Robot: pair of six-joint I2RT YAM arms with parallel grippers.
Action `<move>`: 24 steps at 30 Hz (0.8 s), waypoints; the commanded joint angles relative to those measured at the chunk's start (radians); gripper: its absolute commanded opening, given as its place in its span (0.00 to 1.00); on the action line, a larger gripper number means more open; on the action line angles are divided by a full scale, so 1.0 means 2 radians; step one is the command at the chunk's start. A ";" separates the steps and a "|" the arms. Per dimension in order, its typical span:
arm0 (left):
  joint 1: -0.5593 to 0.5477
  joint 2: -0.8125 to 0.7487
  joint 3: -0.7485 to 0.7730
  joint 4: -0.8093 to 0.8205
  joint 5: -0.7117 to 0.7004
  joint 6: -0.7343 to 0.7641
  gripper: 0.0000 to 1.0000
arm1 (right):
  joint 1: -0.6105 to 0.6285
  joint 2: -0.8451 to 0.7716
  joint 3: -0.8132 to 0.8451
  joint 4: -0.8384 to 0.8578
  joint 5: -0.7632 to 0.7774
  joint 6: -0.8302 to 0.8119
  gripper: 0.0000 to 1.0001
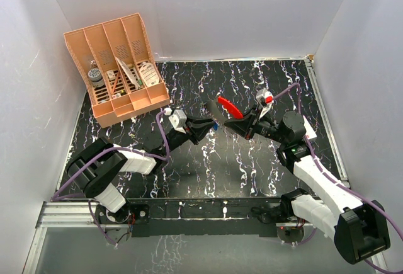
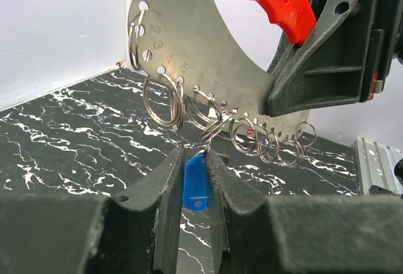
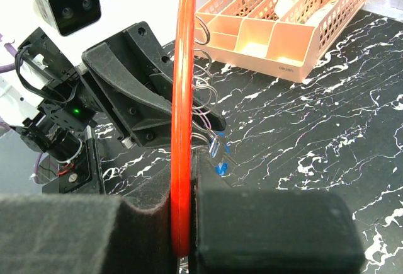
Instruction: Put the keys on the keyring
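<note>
Parted around the key [image 2: 195,182], left claw [image 2: 194,159] under silver edge of the keyring [image 2: 189,34]; right claw [image 3: 182,189] clamped on its red rim

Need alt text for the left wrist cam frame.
The left gripper is part open around the blue-headed key, just under a row of split rings hanging from the silver plate of the keyring. The right gripper holds the keyring by its red side at upper right, above the black marbled table.

Robot lab booth, white walls [image 1: 208,9], marbled table [image 1: 208,173]
</note>
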 commanded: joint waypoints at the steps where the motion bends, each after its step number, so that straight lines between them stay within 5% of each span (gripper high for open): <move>1: -0.002 -0.009 0.020 0.096 0.010 -0.003 0.19 | 0.002 -0.002 0.028 0.025 0.004 0.005 0.00; 24: -0.003 0.002 0.015 0.096 0.017 -0.017 0.15 | 0.002 0.000 0.031 0.030 0.005 0.011 0.00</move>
